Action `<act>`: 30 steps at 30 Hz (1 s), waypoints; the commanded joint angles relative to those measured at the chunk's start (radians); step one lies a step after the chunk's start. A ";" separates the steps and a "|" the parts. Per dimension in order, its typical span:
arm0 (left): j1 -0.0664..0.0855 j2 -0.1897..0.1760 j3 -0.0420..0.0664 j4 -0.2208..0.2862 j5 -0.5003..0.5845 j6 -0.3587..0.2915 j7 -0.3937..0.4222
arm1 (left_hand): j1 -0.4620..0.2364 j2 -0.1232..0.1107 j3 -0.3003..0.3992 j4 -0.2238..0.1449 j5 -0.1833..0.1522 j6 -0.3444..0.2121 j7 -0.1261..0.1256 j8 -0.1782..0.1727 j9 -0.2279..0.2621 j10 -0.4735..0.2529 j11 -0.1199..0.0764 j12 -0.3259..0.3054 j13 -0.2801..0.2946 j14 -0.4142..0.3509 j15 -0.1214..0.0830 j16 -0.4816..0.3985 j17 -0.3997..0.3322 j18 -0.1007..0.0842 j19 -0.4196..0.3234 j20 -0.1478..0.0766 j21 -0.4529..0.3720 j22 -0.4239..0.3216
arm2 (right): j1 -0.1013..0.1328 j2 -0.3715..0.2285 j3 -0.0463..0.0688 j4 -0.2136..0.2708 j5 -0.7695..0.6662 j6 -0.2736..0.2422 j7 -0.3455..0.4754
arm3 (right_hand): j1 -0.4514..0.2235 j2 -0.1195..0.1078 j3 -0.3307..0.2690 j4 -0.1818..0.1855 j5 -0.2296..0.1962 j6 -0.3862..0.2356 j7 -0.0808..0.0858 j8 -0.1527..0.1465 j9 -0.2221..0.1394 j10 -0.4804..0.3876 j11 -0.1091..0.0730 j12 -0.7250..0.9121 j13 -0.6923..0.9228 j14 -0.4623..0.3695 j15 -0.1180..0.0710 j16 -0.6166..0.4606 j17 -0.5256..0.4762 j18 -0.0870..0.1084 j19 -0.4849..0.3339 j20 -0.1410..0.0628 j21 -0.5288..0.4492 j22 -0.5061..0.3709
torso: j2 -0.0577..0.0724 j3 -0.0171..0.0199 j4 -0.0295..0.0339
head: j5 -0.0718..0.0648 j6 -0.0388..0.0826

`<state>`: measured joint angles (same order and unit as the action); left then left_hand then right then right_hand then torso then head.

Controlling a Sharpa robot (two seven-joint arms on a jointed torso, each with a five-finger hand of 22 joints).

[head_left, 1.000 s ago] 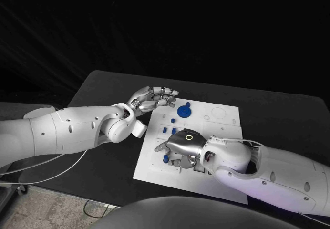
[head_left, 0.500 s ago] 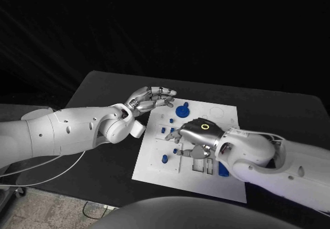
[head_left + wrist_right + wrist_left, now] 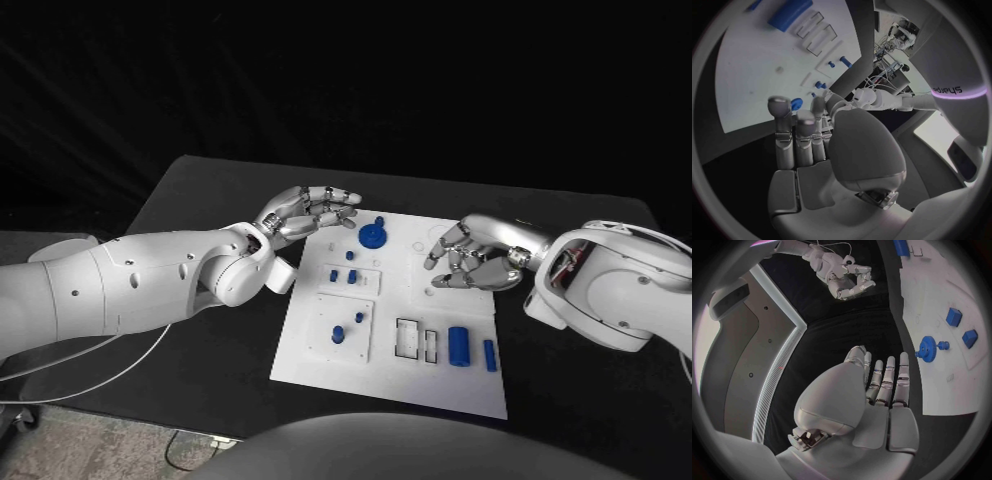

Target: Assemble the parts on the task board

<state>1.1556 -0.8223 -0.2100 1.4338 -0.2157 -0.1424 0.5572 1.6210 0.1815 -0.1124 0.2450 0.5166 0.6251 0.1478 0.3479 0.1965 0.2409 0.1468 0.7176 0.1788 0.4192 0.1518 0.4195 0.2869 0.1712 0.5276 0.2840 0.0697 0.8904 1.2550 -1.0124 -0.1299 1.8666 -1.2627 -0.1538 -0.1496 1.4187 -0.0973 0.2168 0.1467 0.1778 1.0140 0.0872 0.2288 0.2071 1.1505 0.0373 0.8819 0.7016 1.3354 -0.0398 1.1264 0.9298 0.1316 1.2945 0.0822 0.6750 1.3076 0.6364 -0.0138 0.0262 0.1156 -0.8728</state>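
Observation:
The white task board [image 3: 389, 380] lies in the middle of the table. On it are a blue gear [image 3: 375, 237], several small blue parts such as one at the left [image 3: 339, 335], a blue cylinder [image 3: 459, 344] and a blue bar [image 3: 490, 354]. My left hand [image 3: 310, 212] hovers at the board's far left corner with its fingers apart and nothing in it. My right hand [image 3: 476, 255] hangs over the board's far right part, fingers loosely bent, holding nothing. The left wrist view shows the gear [image 3: 928, 347] beyond my left hand [image 3: 879, 385]. The right wrist view shows the cylinder [image 3: 789, 12] past my right hand [image 3: 804, 135].
Two empty rectangular slots [image 3: 420, 341] sit beside the cylinder. The black table [image 3: 216, 180] runs round the board, with bare surface at the left and at the far side. A white cable [image 3: 87, 375] hangs off the table's left edge.
My right hand has risen from the board's near middle and swung to its far right side, uncovering the slots, the cylinder and the bar. My left hand has barely moved.

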 commanded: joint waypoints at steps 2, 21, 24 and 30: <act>-0.002 0.006 -0.001 -0.003 0.005 0.015 0.009 | 0.002 0.006 0.005 0.001 0.004 -0.001 0.004 0.003 -0.001 0.002 0.006 0.001 -0.001 0.002 0.007 0.004 -0.001 -0.001 0.009 0.000 0.003 -0.002 | 0.000 -0.032 -0.011 -0.017 0.157 0.116 -0.126 | -0.120 0.019 -0.068 0.073 0.001 0.007 0.007 0.040 0.032 0.147 -0.017 0.451 0.494 0.082 0.002 0.147 0.192 -0.006 0.054 -0.006 0.121 0.093 | -0.008 0.0001 -0.0042 | -0.014 0.000; -0.031 0.009 -0.002 -0.013 0.005 0.023 0.011 | 0.003 0.007 0.006 0.001 0.005 -0.002 0.004 0.003 -0.002 0.002 0.008 0.000 -0.002 0.001 0.008 0.004 -0.002 -0.001 0.008 0.000 0.002 -0.002 | -0.084 -0.048 -0.030 -0.053 -0.048 0.202 -0.355 | -0.549 0.116 -0.225 0.144 -0.083 0.131 -0.080 0.219 0.270 0.420 -0.093 0.689 0.869 0.227 -0.072 0.424 0.606 -0.100 0.235 -0.081 0.748 0.223 | -0.027 0.0044 -0.0142 | -0.040 0.000; -0.033 0.004 -0.002 -0.011 0.005 0.023 0.011 | 0.003 0.007 0.006 0.001 0.005 -0.002 0.004 0.003 -0.002 0.002 0.008 0.000 -0.002 0.001 0.008 0.004 -0.002 -0.001 0.008 0.000 0.002 -0.002 | -0.094 -0.041 -0.030 -0.050 -0.061 0.187 -0.365 | -0.547 0.113 -0.223 0.144 -0.077 0.124 -0.084 0.240 0.306 0.420 -0.098 0.689 0.869 0.223 -0.074 0.415 0.591 -0.095 0.226 -0.083 0.728 0.216 | -0.029 0.0060 -0.0153 | -0.042 0.000; -0.037 -0.003 -0.002 -0.007 0.005 0.022 0.011 | 0.003 0.007 0.006 0.001 0.005 -0.002 0.004 0.003 -0.002 0.002 0.008 0.000 -0.002 0.001 0.008 0.004 -0.002 -0.001 0.008 0.000 0.002 -0.002 | -0.103 -0.031 -0.030 -0.044 -0.070 0.172 -0.373 | -0.534 0.116 -0.218 0.142 -0.064 0.109 -0.087 0.258 0.344 0.420 -0.101 0.689 0.869 0.221 -0.077 0.407 0.579 -0.093 0.222 -0.086 0.721 0.213 | -0.029 0.0081 -0.0140 | -0.045 0.000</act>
<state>1.1194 -0.8255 -0.2127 1.4230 -0.2138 -0.1389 0.5573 1.6210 0.1815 -0.1124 0.2450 0.5166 0.6251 0.1478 0.3479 0.1957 0.2409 0.1467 0.7176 0.1780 0.4192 0.1518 0.4195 0.2861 0.1711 0.5276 0.2840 0.0697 0.8897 1.1537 -1.0445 -0.1600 1.8204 -1.2911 0.0264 -0.4905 0.8778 0.0224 -0.0025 0.2914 0.1068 1.1307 0.0011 0.4820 0.5454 1.4642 -0.0564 1.5672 1.3081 1.4663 -0.1079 1.5384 1.3080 0.0455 1.4665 0.0032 1.4017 1.3074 0.6082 -0.0071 0.0110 0.0723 -0.8728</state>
